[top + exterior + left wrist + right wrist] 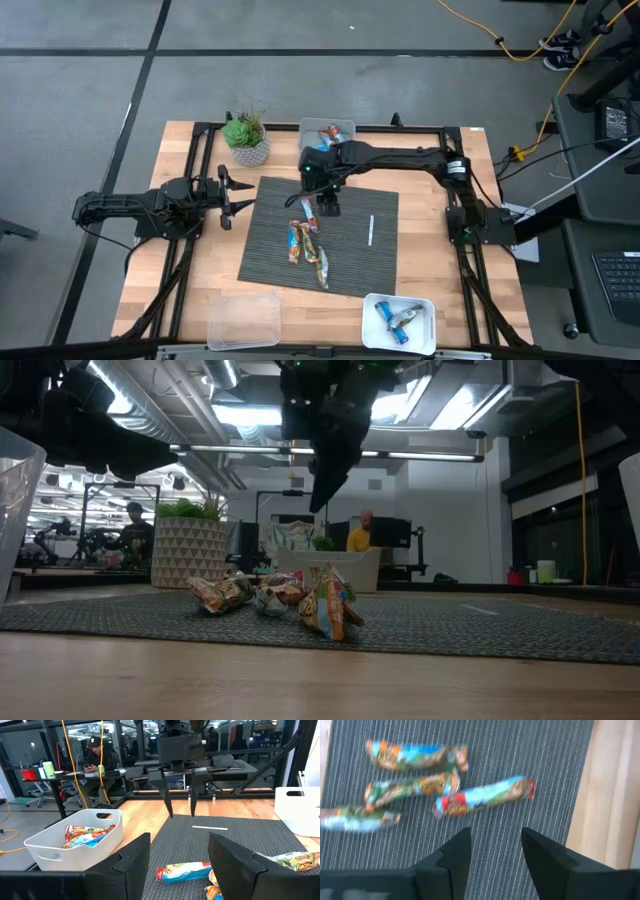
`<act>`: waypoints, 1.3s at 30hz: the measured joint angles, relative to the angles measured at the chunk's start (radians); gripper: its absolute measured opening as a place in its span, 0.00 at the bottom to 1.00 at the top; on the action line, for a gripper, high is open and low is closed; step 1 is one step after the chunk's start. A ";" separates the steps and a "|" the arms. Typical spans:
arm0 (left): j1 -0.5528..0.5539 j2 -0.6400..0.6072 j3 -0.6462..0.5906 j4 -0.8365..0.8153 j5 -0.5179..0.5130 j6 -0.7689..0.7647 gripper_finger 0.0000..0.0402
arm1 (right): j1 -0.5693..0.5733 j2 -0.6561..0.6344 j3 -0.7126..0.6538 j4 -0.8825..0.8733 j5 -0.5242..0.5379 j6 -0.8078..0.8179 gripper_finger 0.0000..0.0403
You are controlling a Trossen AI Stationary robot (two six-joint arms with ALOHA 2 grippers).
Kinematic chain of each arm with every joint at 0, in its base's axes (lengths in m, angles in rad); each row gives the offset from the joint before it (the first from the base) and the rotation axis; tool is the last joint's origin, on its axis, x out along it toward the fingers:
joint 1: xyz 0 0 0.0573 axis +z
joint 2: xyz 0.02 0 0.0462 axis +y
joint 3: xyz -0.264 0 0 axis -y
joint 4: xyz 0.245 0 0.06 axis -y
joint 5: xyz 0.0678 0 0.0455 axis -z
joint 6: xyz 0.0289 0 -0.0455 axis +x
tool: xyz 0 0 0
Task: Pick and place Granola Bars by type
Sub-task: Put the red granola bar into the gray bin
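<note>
Foil-wrapped bars, four of them, lie loose on a grey ribbed mat at the middle of the bench. One blue bar with a red end lies nearest the right pincer, just ahead of its fingertips in the right wrist view. Its long axis runs roughly crosswise to the gap between the two fingers. The other three lie close beside it, farther from that pincer.

The right pincer hangs above the mat with its jaws parted and nothing between them. The right arm is plainly the nearer one. The left pincer waits at the mat's left edge, jaws also apart and empty.

Sorted bars already sit in a white bin at the bench's far edge and another at the near edge. A clear tub stands beside that one.
</note>
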State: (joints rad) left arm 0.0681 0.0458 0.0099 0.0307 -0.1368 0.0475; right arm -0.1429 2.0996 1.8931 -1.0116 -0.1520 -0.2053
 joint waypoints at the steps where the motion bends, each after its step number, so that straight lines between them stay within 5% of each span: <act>1: 0.000 0.000 0.000 0.000 0.000 0.000 0.47 | 0.000 0.004 0.000 0.015 0.000 0.016 0.45; 22: 0.000 0.000 0.000 0.000 0.000 0.000 0.47 | 0.002 0.036 0.000 0.040 -0.050 0.070 0.71; 39: 0.000 0.000 0.000 0.000 0.000 0.000 0.47 | 0.002 0.036 0.000 0.082 -0.014 0.090 0.72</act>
State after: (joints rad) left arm 0.0681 0.0456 0.0101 0.0307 -0.1369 0.0475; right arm -0.1410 2.1357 1.8927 -0.9291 -0.1656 -0.1150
